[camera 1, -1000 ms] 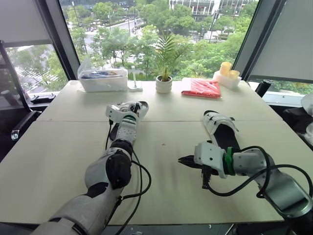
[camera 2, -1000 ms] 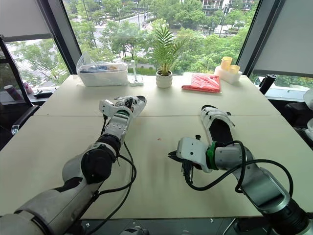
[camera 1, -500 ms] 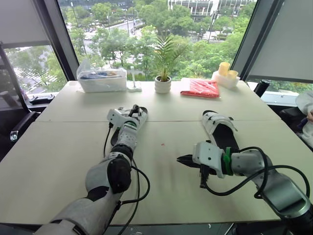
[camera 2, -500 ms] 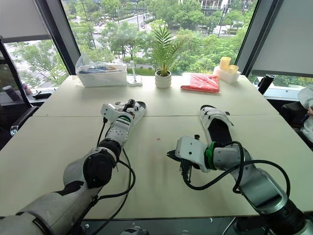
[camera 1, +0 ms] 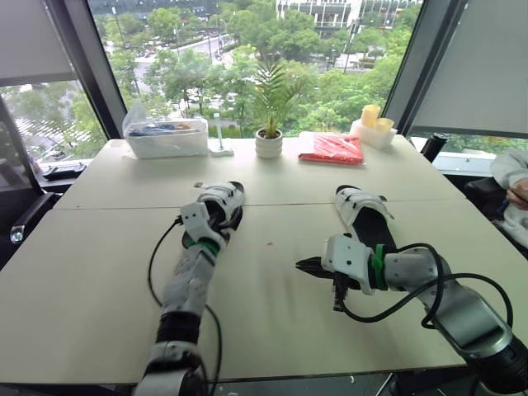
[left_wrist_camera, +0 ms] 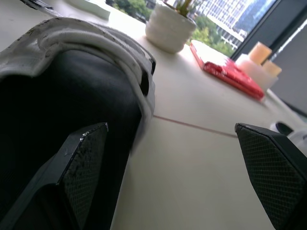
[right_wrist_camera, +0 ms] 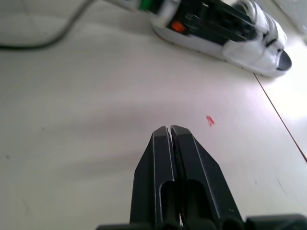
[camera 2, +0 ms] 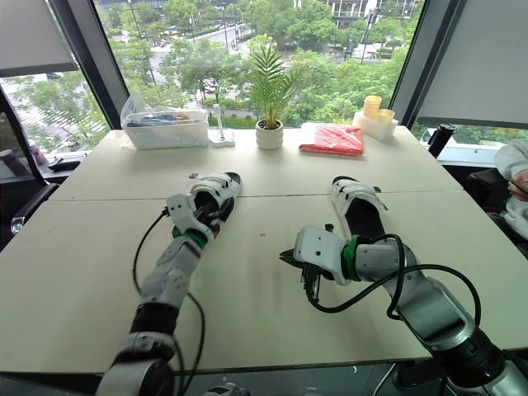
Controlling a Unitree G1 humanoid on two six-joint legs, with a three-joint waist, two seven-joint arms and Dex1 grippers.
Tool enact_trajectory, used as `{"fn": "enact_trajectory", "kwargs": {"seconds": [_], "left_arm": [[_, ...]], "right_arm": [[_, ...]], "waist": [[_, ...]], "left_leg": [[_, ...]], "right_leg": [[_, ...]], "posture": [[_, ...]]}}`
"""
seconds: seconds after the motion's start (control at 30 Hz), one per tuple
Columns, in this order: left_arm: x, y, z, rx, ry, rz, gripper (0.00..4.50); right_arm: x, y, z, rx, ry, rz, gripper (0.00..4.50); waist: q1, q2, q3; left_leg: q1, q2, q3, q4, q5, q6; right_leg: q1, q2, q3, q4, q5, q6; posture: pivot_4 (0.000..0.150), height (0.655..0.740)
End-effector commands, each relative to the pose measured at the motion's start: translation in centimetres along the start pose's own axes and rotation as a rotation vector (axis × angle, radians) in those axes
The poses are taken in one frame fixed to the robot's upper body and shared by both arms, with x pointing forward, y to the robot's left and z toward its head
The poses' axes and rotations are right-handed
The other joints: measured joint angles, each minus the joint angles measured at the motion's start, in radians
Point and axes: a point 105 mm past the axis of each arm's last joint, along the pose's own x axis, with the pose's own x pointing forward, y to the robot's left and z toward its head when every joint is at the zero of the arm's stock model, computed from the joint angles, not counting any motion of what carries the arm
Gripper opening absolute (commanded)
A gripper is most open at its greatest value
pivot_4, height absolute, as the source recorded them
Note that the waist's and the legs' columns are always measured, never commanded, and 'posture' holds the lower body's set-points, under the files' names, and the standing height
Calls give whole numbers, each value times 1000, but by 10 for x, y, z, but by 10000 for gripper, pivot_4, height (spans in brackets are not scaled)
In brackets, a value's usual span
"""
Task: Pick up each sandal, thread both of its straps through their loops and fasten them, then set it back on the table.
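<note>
Left gripper (left_wrist_camera: 175,143): fingers spread wide, holding nothing, at the black footbed of the white-strapped left sandal (camera 1: 223,200), which lies on the pale wooden table (camera 1: 91,247). Right gripper (right_wrist_camera: 170,136): clenched, empty, near the matching right sandal (camera 1: 363,210). Judgement: light shoe with floppy straps; grip the firmer sole edge.

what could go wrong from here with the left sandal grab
1. The left end effector is open, one finger over the footbed of the left sandal, the other over the table; closing there may catch only the edge, so the sandal could slip or twist.
2. The right end effector is shut and apart from it, so it likely can't steady it quickly.
</note>
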Motion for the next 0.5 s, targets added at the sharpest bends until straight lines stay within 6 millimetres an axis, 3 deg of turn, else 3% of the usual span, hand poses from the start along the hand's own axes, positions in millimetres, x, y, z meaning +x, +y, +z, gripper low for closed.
{"fn": "enact_trajectory", "kwargs": {"seconds": [0.03, 0.27, 0.5], "left_arm": [[-22, -21, 19, 126, -11, -150, 44038], [-72, -38, 40, 258, 67, -367, 44038], [-111, -35, 54, 346, 155, -454, 44038]], "right_arm": [[-10, -18, 5, -41, -17, -48, 0], [-35, -42, -18, 31, 30, -124, 0], [-61, -54, -26, 121, 36, -191, 0]], "waist": [[-1, 0, 0], [4, 1, 0], [0, 4, 0]], "left_leg": [[1, 0, 0, 0, 0, 0], [1, 0, 0, 0, 0, 0], [1, 2, 0, -2, 0, 0]], "right_leg": [[0, 0, 0, 0, 0, 0], [1, 0, 0, -1, 0, -1], [0, 0, 0, -2, 0, -2]], "posture": [[1500, 7400], [1500, 7400], [1500, 7400]]}}
